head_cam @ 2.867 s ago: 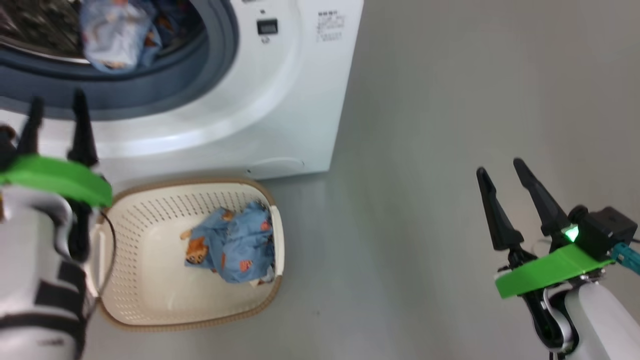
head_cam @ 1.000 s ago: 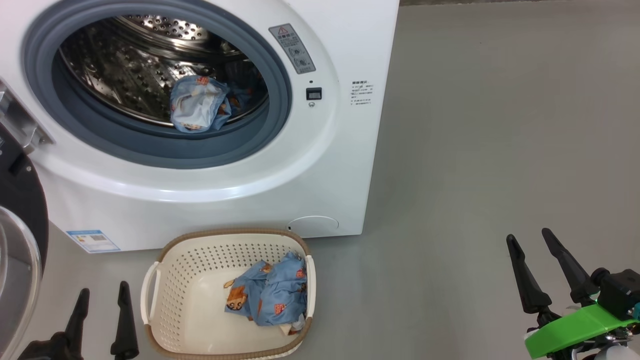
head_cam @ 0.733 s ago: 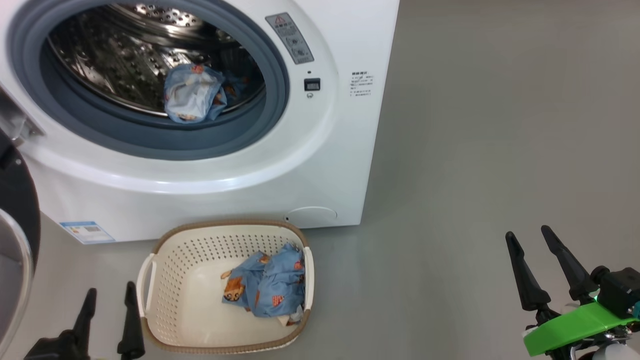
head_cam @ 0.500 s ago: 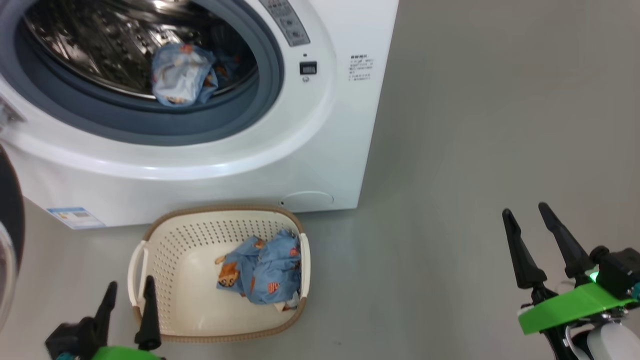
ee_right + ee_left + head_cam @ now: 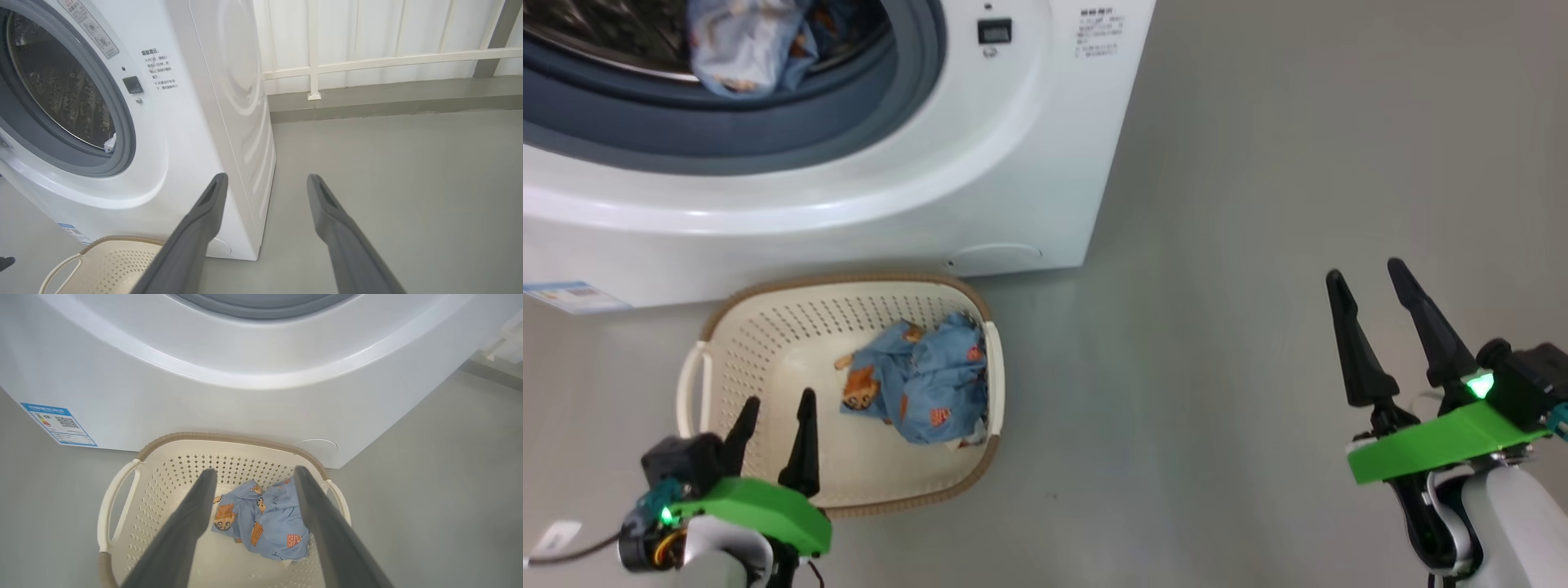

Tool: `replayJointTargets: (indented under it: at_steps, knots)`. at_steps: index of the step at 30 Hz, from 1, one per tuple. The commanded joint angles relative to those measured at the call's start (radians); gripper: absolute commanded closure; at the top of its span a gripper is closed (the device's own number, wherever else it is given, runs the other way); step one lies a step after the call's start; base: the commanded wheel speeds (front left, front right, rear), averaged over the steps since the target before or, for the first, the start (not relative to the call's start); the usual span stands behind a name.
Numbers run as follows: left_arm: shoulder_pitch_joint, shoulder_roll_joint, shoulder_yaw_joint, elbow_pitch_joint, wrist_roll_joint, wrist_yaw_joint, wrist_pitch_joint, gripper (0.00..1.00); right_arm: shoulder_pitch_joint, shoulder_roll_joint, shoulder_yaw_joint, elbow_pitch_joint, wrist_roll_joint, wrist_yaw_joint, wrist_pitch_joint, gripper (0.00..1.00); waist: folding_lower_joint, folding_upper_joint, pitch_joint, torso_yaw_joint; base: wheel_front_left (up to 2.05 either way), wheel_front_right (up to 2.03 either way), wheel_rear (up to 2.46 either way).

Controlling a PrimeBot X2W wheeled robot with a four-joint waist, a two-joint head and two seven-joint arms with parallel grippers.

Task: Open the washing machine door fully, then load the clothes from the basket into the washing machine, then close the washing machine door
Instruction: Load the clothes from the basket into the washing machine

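**A:** What's in the cream-white perforated plastic basket (image 5: 792,343) with the brown rim?

**B:** One crumpled light blue cloth (image 5: 919,384) printed with orange-brown figures, lying against the right side. The basket stands on the grey floor (image 5: 1258,163), just in front of the white front-loading washing machine (image 5: 931,204).

**A:** And the drum?

**B:** Another blue printed piece (image 5: 743,41) lies behind the grey rubber seal (image 5: 768,131).

**A:** The tools?

**B:** The left tool (image 5: 779,398) hangs over the basket's near left corner, fingers spread and empty. The right tool (image 5: 1365,269), also spread and empty, is well to the right over the floor.
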Motion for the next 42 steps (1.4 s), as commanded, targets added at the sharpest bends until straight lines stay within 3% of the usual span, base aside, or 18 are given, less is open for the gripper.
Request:
replayJointTargets:
  at_steps: [1, 9, 14, 28, 42]
  knots:
    - [-0.025, 0.033, 0.016, 0.004, -0.009, -0.003, -0.006, 0.0, -0.019, -0.009, 0.021, -0.026, -0.005, 0.004, -0.008, 0.0, -0.0001, 0.0, 0.053, -0.025, 0.0, 0.0, 0.0]
    - [-0.193, 0.061, -0.142, 0.237, -0.1, -0.003, -0.004, 0.0, -0.084, 0.018, 0.03, -0.035, -0.007, 0.004, -0.008, 0.0, -0.0001, 0.0, 0.163, -0.075, 0.0, 0.0, 0.0]
    - [-0.273, 0.081, -0.239, 0.294, -0.173, -0.003, 0.013, 0.0, -0.11, 0.032, 0.028, -0.041, -0.007, 0.004, -0.008, 0.0, -0.0001, 0.0, 0.227, -0.099, 0.0, 0.0, 0.0]
    - [-0.43, 0.189, -0.514, 0.292, -0.379, -0.003, 0.127, 0.0, -0.183, 0.06, 0.032, -0.064, -0.008, 0.004, -0.008, 0.0, -0.0001, 0.0, 0.394, -0.154, 0.0, 0.0, 0.0]
    - [-0.53, 0.277, -0.72, 0.268, -0.551, -0.003, 0.178, 0.0, -0.217, 0.079, 0.048, -0.077, -0.008, 0.004, -0.008, 0.0, -0.0001, 0.0, 0.469, -0.188, 0.0, 0.0, 0.0]
